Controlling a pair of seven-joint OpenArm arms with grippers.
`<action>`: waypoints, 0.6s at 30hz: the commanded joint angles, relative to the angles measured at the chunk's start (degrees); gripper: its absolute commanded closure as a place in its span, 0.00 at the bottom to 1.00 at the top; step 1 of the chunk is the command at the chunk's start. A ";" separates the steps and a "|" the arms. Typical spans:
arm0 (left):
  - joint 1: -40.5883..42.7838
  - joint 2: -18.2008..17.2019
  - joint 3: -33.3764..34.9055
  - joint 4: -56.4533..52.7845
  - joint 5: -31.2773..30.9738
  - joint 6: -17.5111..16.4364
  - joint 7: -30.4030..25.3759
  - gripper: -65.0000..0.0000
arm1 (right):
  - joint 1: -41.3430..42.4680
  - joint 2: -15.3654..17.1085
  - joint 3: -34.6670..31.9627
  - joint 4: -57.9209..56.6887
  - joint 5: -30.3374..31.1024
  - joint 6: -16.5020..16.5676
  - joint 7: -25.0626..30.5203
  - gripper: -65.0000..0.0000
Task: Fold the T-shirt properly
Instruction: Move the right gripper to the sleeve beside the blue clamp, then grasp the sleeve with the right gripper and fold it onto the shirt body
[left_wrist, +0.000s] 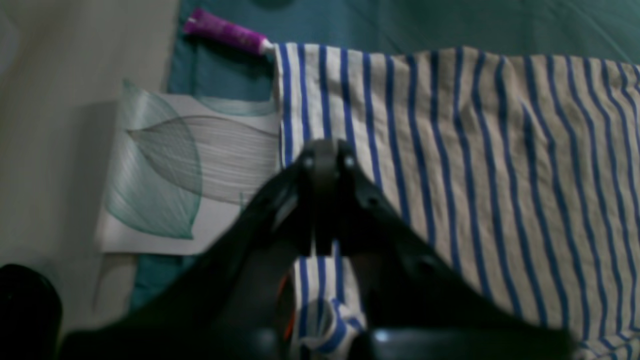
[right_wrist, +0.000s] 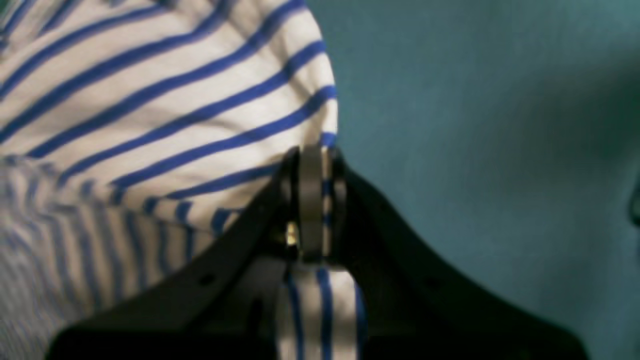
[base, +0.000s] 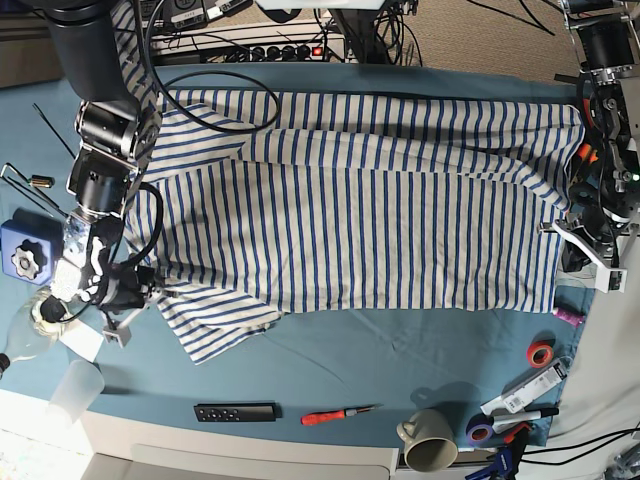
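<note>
Only the right arm is gripping now! The right gripper (right_wrist: 314, 200) is pinching the T-shirt (base: 370, 200) at a curled edge, striped cloth bunching between its jaws and trailing beneath them. The left gripper (left_wrist: 325, 200) is closed on nothing, jaws above the fabric. The shirt is lying spread across the teal surface (base: 400, 370), a purple tube (left_wrist: 225, 31) resting beyond the left jaws.
</note>
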 joint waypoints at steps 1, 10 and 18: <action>-0.94 -1.14 -0.33 0.92 -0.66 -0.07 -1.44 1.00 | 2.47 0.85 0.02 2.45 1.51 0.24 -0.52 1.00; -0.94 -1.11 -0.33 0.92 -0.66 -0.07 -1.44 1.00 | 2.34 0.85 0.02 8.59 9.38 0.26 -14.40 1.00; -0.94 -1.14 -0.33 0.92 -0.66 -0.07 -1.44 1.00 | -6.16 1.36 0.02 16.22 10.49 0.35 -14.96 1.00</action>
